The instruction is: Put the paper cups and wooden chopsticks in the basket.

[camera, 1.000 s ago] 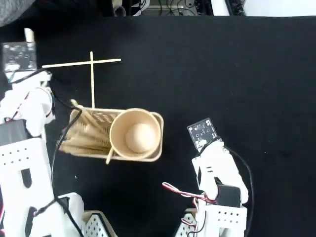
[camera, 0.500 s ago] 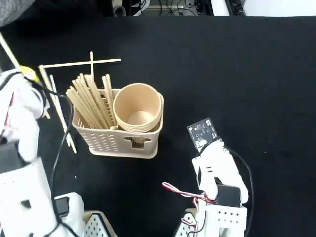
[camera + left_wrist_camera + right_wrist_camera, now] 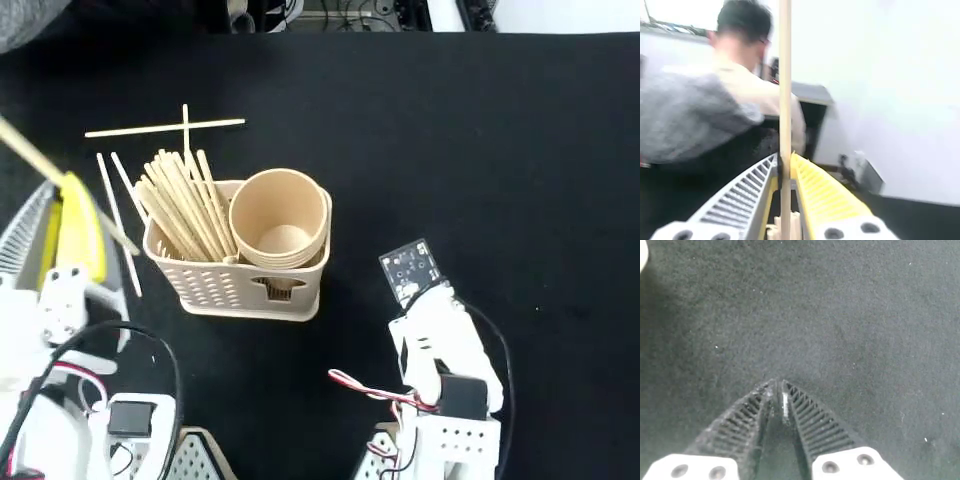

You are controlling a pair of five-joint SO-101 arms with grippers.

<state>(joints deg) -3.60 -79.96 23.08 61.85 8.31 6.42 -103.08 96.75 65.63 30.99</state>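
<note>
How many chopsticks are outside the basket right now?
5. Two chopsticks lie crossed on the table beyond the basket; two more lie beside it, on the left arm's side; one chopstick is clamped in the left gripper. Others may be hidden under that arm.

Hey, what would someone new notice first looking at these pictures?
Probably the pale basket left of middle on the black table, packed with a bundle of chopsticks beside stacked paper cups. Next, the left gripper at the table's left edge, clamped on a single chopstick. A few loose chopsticks lie beyond and beside the basket.
</note>
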